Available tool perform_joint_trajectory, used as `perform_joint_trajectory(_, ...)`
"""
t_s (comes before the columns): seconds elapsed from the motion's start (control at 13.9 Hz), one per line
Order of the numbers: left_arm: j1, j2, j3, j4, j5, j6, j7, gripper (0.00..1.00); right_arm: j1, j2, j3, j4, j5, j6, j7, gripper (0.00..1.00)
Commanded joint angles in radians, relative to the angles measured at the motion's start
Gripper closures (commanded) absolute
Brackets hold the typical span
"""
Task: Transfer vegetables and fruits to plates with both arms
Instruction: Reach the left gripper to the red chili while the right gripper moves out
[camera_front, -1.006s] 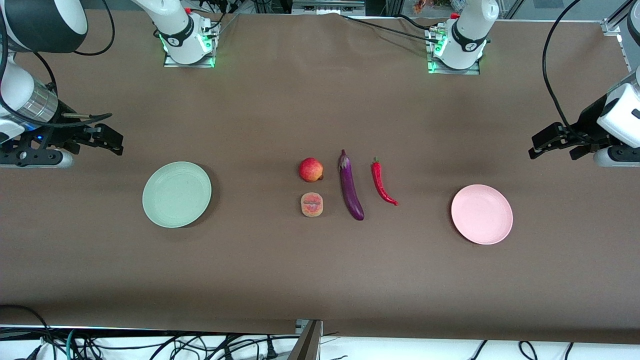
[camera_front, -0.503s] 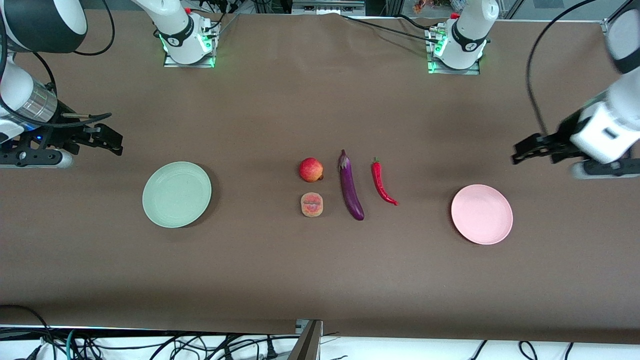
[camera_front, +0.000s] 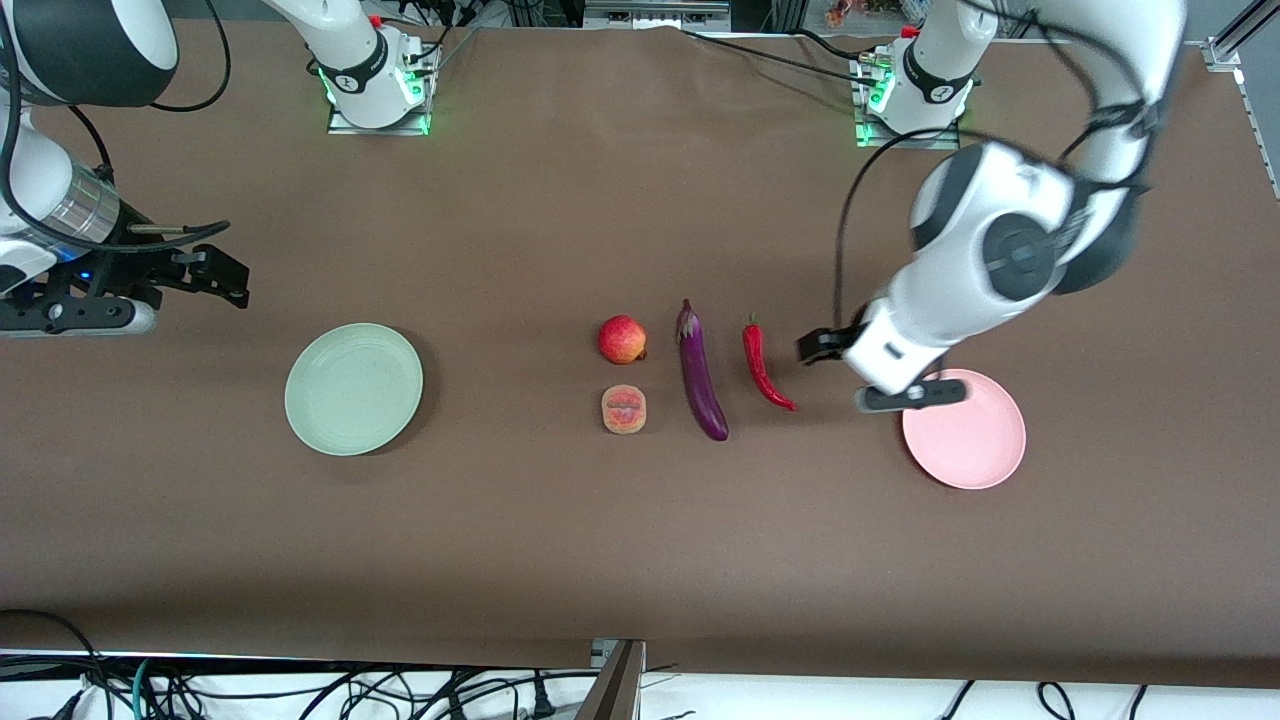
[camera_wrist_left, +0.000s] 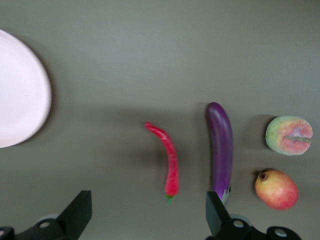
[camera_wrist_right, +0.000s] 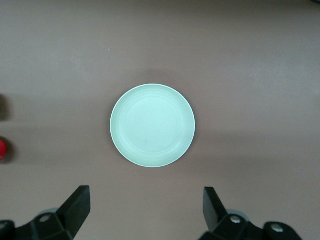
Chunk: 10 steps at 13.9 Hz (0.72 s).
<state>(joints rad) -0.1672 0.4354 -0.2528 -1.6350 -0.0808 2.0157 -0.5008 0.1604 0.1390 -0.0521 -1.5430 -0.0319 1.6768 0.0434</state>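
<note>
While the left gripper (camera_front: 822, 347) hangs in the air over the bare brown table (camera_front: 560, 540) between the red chili pepper (camera_front: 764, 368) and the pale pink plate (camera_front: 968, 432), its jaws stand wide apart and hold nothing. Part of that arm's wrist covers the pink plate's rim toward the middle of the table. Toward the right arm's end from the chili lies the purple eggplant (camera_front: 702, 373), alongside it but apart. Past the eggplant come the two fruits — the round red fruit (camera_front: 622, 339) and, nearer the front camera, the halved peach piece (camera_front: 624, 409) — neither touching the other. Nothing lies between the left gripper and the chili.

The right gripper (camera_front: 218, 276) waits at the right arm's end of the table, over bare cloth just beside the pale green plate (camera_front: 353, 388), fingers spread wide and empty. Both plates carry nothing. Cables (camera_front: 200, 685) trail along the table's edge nearest the front camera.
</note>
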Motion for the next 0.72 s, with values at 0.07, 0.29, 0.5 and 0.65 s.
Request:
perform_joint_trajectory(0.07, -0.058, 0.095, 0.009, -0.090, 0.033, 0.222, -0.060, 0.00, 0.028, 0.051, 0.012, 0.006, 0.004, 0.009, -0.034, 0.00)
perform_joint_trajectory(0.29, -0.060, 0.130, 0.006, -0.192, 0.148, 0.353, -0.070, 0.00, 0.057, 0.086, 0.012, 0.008, 0.038, 0.040, -0.017, 0.00)
perform_joint_trajectory(0.5, -0.072, 0.155, 0.004, -0.197, 0.162, 0.354, -0.152, 0.00, 0.061, 0.145, 0.012, 0.011, 0.118, 0.070, 0.025, 0.00)
perform_joint_trajectory(0.65, -0.106, 0.178, 0.006, -0.209, 0.162, 0.354, -0.163, 0.06, 0.089, 0.195, 0.014, 0.015, 0.138, 0.122, 0.067, 0.00)
